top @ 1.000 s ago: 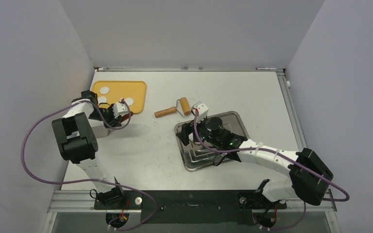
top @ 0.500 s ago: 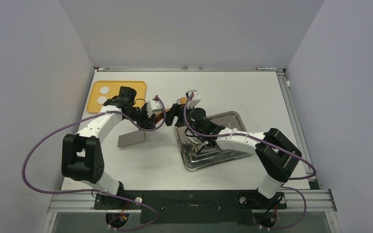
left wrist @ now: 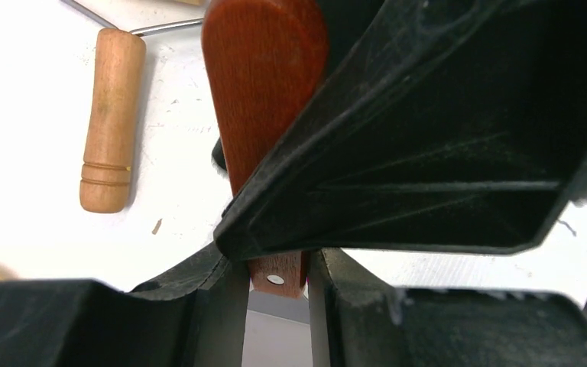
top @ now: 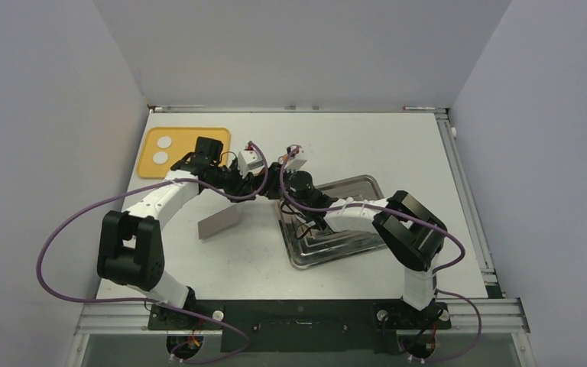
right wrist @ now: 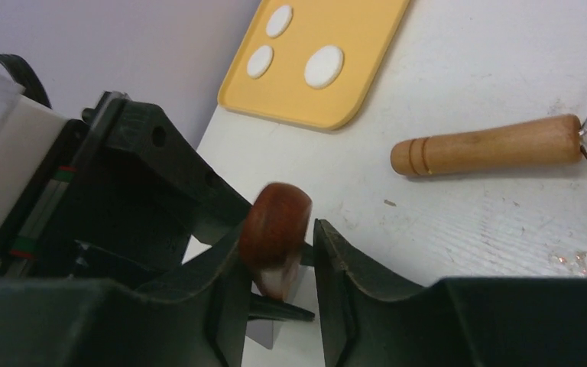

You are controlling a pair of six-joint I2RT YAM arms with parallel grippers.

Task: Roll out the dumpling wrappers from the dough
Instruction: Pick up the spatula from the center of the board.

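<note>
Left gripper was clamped on the scraper, low on its red-brown handle, with the blade hanging below. Right gripper bracketed the handle's rounded end; could not tell if it gripped. Judgement: right should seat squarely before left releases, or the blade swings. 3 pieces of dough lay on the yellow board, well apart from the hands, with the roller beneath the grippers.

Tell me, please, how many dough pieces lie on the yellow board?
3. In the right wrist view, all lie on the yellow board: one dough piece uppermost, another below it, the third to their right. The top view shows only two; the left arm covers one.
</note>
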